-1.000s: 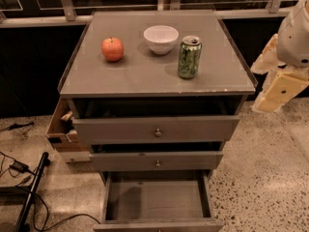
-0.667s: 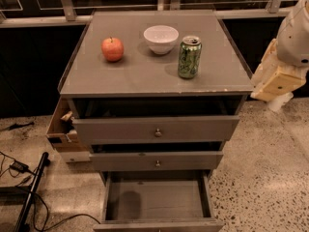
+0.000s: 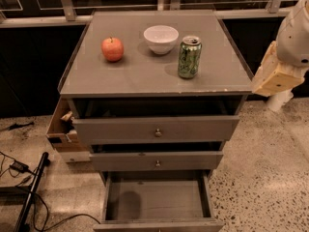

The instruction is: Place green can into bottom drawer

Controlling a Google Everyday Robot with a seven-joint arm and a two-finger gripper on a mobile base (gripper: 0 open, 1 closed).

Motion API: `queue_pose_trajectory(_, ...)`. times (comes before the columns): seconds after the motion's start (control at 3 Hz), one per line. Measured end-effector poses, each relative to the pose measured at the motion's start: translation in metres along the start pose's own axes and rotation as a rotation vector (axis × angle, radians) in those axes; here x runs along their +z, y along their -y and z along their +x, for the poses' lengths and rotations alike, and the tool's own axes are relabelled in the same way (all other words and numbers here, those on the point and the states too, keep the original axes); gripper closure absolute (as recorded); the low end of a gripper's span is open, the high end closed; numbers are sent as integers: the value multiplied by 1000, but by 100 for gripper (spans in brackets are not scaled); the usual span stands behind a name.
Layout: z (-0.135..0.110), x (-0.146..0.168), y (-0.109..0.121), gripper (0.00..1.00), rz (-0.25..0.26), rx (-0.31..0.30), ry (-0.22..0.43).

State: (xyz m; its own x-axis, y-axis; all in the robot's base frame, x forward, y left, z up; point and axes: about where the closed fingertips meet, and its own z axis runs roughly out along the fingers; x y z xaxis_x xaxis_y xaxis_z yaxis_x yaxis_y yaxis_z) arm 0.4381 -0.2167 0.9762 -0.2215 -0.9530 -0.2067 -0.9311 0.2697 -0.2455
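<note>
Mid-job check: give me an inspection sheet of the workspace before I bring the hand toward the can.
Surface: grey cabinet top, flat, carrying three items.
Job's things: green can upright on the top, just right of the white bowl; bottom drawer pulled out, floor showing.
Clutter: apple left of the bowl; cardboard box against the cabinet's left side.
Hand: hand off the cabinet's right edge, apart from the can.
Cables: black cables on the floor at left, beside a dark pole.
Surroundings: speckled floor; dark windows behind.
</note>
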Motion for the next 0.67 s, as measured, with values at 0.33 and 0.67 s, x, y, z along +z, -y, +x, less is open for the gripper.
queue_pose_trajectory(0.33, 0, 0, 0, 65, 0, 0, 0)
queue_pose_trajectory(0.67, 0, 0, 0, 42, 0, 0, 0)
